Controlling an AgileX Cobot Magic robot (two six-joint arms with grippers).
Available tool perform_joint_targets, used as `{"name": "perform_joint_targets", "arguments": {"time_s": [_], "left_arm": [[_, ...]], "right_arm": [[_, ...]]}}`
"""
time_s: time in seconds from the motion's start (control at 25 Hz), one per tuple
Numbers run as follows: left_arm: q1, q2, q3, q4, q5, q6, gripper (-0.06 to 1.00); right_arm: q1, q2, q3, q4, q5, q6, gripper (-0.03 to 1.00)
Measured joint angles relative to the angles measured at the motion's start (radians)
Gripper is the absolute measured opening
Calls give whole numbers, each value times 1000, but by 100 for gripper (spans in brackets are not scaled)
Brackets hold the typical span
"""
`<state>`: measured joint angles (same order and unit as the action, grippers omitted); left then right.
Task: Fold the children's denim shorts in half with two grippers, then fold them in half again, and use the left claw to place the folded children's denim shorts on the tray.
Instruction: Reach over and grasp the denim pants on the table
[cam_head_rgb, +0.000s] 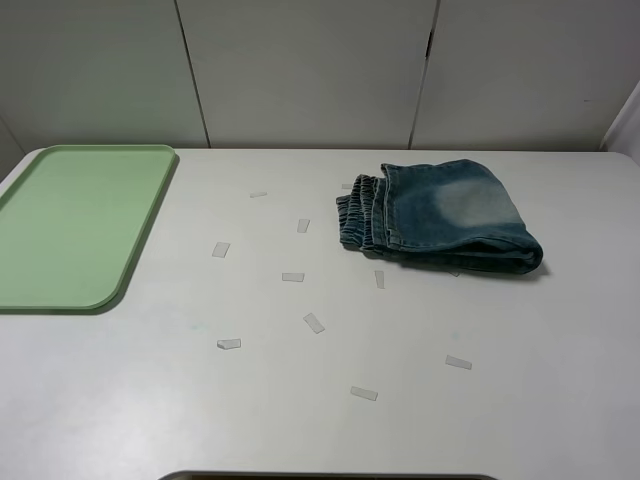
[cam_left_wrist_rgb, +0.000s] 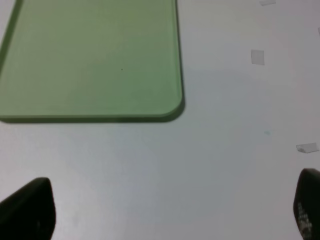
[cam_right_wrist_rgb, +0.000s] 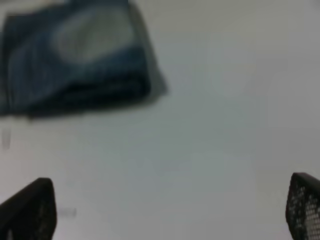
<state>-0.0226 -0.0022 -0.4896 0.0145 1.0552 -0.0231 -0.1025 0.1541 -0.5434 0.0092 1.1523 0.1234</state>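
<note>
The denim shorts (cam_head_rgb: 445, 217) lie folded on the white table, right of centre toward the back, waistband pointing left. They show blurred in the right wrist view (cam_right_wrist_rgb: 75, 60). The pale-green tray (cam_head_rgb: 70, 225) lies at the far left and shows in the left wrist view (cam_left_wrist_rgb: 95, 60); nothing lies on it. No arm shows in the exterior high view. My left gripper (cam_left_wrist_rgb: 170, 210) is open over bare table near the tray's corner. My right gripper (cam_right_wrist_rgb: 170, 210) is open over bare table, apart from the shorts.
Several small clear tape strips (cam_head_rgb: 292, 277) are scattered over the middle of the white table (cam_head_rgb: 150, 400); a few show in the left wrist view (cam_left_wrist_rgb: 257, 56). White wall panels stand behind the table's back edge.
</note>
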Motion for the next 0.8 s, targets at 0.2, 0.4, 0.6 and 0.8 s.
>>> {"name": "perform_joint_targets", "arguments": {"time_s": [0.2,0.4,0.6,0.8], "left_arm": [[0,0,0,0,0,0,94],[0,0,0,0,0,0,94],[0,0,0,0,0,0,94],[0,0,0,0,0,0,94]], "right_arm": [[-25,-115,18,-9,-77,-18,69],[-25,-158,46,-9,-118,-18,69],[-25,-158,46,-9,-122,-18,69],[-25,-158,46,-9,-122,-18,69]]}}
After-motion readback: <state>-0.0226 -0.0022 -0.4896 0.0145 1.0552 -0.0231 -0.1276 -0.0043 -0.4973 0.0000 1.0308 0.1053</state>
